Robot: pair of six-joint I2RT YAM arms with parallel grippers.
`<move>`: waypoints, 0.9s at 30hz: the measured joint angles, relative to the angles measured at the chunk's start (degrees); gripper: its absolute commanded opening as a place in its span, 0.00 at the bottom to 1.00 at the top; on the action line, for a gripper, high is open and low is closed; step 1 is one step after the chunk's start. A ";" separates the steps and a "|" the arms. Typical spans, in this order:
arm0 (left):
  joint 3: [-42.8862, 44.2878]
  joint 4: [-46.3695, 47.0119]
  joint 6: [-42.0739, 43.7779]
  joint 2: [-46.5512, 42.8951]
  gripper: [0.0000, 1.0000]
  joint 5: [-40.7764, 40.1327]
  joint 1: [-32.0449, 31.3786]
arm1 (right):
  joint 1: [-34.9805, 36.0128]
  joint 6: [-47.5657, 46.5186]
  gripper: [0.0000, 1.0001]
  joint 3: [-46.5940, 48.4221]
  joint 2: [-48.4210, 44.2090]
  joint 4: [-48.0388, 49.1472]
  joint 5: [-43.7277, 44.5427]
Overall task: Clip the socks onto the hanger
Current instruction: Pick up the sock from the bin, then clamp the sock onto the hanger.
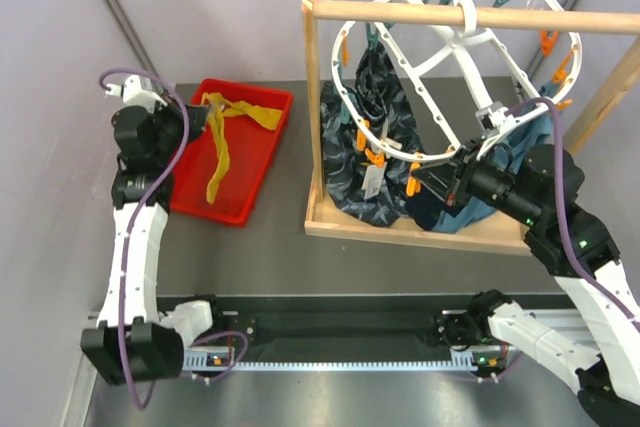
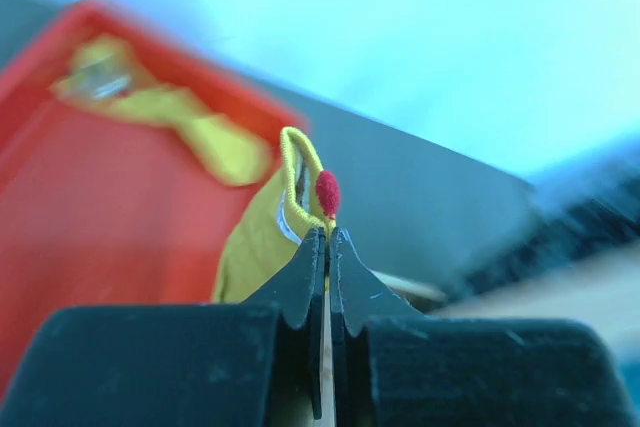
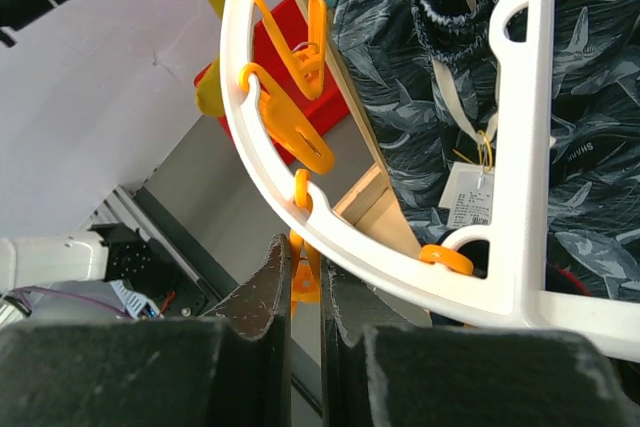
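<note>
My left gripper (image 1: 203,117) is shut on the cuff of a mustard-yellow sock (image 1: 217,162), which hangs from it over the red tray (image 1: 262,162). The left wrist view shows the jaws (image 2: 328,239) pinched on this sock (image 2: 262,247). The second yellow sock (image 1: 255,113) lies in the tray's far end (image 2: 170,117). The white oval hanger (image 1: 405,7) hangs tilted from the wooden rod. My right gripper (image 1: 450,172) is at its near rim (image 3: 390,272), jaws closed on an orange clip peg (image 3: 306,269). I cannot pick out the navy socks.
A wooden rod-and-post rack (image 1: 470,17) stands on its base board (image 1: 400,229) at the back right. A large dark patterned cloth (image 1: 355,167) with a paper tag (image 3: 470,197) and a teal-blue cloth (image 1: 450,212) hang inside it. A grey wall stands behind.
</note>
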 measured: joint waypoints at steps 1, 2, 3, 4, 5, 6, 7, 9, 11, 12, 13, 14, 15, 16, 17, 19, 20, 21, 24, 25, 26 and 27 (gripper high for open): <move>-0.57 1.55 0.81 -1.68 0.00 3.82 -0.04 | 0.00 0.00 0.00 0.00 0.17 0.02 0.00; -1.29 2.86 1.42 -3.21 0.00 7.67 -0.22 | 0.00 0.00 0.00 -0.02 0.33 0.02 -0.02; -2.10 4.15 1.90 -4.50 0.00 11.17 -0.61 | 0.00 -0.02 0.00 0.00 0.55 0.02 -0.13; -2.82 5.03 2.47 -5.53 0.00 14.62 -1.20 | 0.00 -0.02 0.00 0.00 0.79 0.02 -0.15; -3.37 5.49 2.97 -6.16 0.00 17.40 -2.14 | 0.00 0.00 0.00 0.04 1.01 0.02 -0.15; -3.78 5.62 3.69 -6.60 0.00 20.26 -3.61 | 0.00 -0.02 0.00 0.11 1.31 0.04 -0.15; -3.91 5.44 4.52 -6.69 0.00 22.49 -5.44 | 0.00 -0.02 0.00 0.17 1.53 0.02 -0.15; -3.93 4.42 6.78 -6.64 0.00 24.90 -11.15 | 0.00 -0.02 0.00 0.52 1.97 -0.04 -0.15; -3.91 3.56 8.52 -6.49 0.00 27.78 -17.38 | 0.00 -0.04 0.00 0.63 2.10 -0.09 -0.17; -3.91 3.28 9.07 -6.27 0.00 29.11 -20.48 | 0.00 -0.04 0.00 0.68 2.08 -0.11 -0.20; -3.91 3.17 9.55 -5.97 0.00 30.71 -23.08 | 0.00 -0.07 0.00 0.74 2.08 -0.13 -0.28; -3.91 3.04 10.08 -5.62 0.00 32.17 -25.24 | 0.00 -0.07 0.00 0.79 2.08 -0.13 -0.42; -3.91 2.97 10.49 -5.22 0.00 33.94 -26.88 | 0.00 -0.07 0.00 0.79 2.08 -0.11 -0.63; -3.91 2.93 10.84 -4.85 0.00 35.28 -28.04 | 0.00 -0.04 0.00 0.79 2.08 -0.09 -0.83; -3.91 2.91 11.26 -4.50 0.00 36.70 -28.89 | 0.00 -0.07 0.00 0.79 2.08 -0.07 -1.07; -3.91 2.80 11.74 -4.13 0.00 39.28 -30.01 | 0.00 -0.04 0.00 0.79 2.08 0.09 -1.68; -3.89 2.78 11.78 -4.07 0.00 40.44 -30.67 | 0.00 -0.04 0.00 0.83 2.08 0.15 -2.01; -3.85 2.78 11.78 -4.02 0.00 41.22 -31.19 | 0.00 -0.04 0.00 0.83 2.08 0.20 -2.29; -3.34 3.28 11.65 -3.19 0.00 42.73 -34.84 | 0.00 -0.04 0.00 0.87 2.10 0.39 -2.95; -3.10 3.52 11.65 -2.64 0.00 42.99 -36.50 | -0.02 -0.04 0.00 0.92 2.14 0.44 -3.06; -2.69 3.69 11.67 -2.08 0.00 43.17 -38.25 | -0.02 -0.04 0.00 1.05 2.19 0.42 -3.17; -2.19 3.74 11.67 -1.33 0.00 43.17 -39.91 | 0.00 -0.04 0.00 1.27 2.34 0.42 -3.30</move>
